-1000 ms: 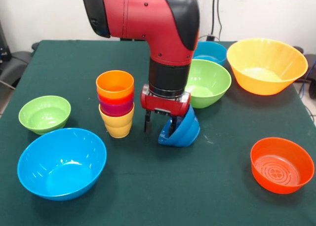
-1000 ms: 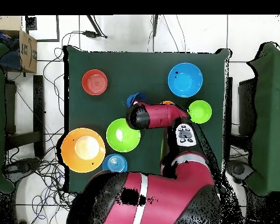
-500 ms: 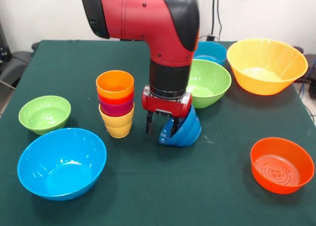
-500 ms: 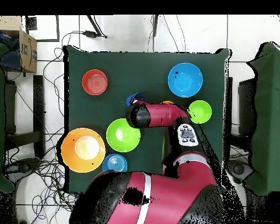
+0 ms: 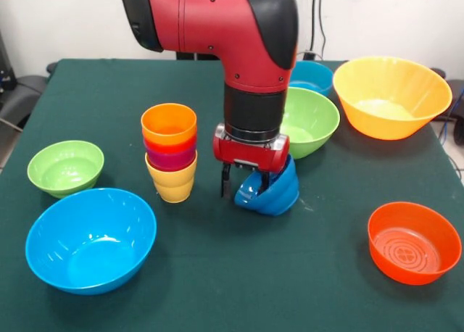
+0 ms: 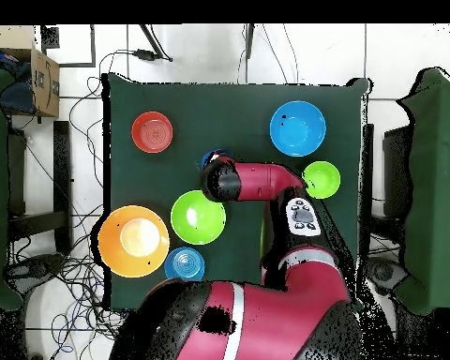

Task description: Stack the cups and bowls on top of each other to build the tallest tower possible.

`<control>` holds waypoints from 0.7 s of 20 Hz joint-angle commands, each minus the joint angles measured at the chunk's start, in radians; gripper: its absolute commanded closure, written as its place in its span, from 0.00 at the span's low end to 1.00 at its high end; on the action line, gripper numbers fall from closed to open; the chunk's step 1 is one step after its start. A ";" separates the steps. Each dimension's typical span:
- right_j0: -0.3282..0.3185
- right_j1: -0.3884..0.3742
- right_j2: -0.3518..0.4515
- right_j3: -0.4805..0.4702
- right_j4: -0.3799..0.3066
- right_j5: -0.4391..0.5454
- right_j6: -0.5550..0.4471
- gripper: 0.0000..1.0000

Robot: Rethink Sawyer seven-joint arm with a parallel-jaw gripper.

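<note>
the jaws [image 5: 246, 189] of the red and black arm are wide open at the rim of a small dark blue glossy plastic bowl [image 5: 272, 191], one finger inside it and one outside, the bowl tipped on its side with its opening facing the stack of cups, near the middle of the green desk [image 5: 217, 274]. whether the bowl touches the desk cannot be told. just beside it stands the stack of four smooth plastic tumblers [image 5: 170, 152], upright and nested: yellow at the bottom, then purple, red-orange and orange on top. behind the arm sits a large green bowl [image 5: 315, 118], with a teal bowl [image 5: 312, 75] past it near the far edge. a big orange-yellow bowl [image 5: 391, 96] fills one far corner. an orange-red bowl [image 5: 413, 241] sits near one near corner, a large light blue bowl [image 5: 90, 239] near the other, and a small green bowl [image 5: 65, 167] beside that one.
</note>
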 commanded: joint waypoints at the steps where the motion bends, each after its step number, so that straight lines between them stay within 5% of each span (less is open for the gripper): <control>1: 0.016 -0.025 0.105 0.033 0.045 0.029 0.082 0.00; 14: 0.060 0.011 0.069 0.031 0.067 -0.042 0.105 0.00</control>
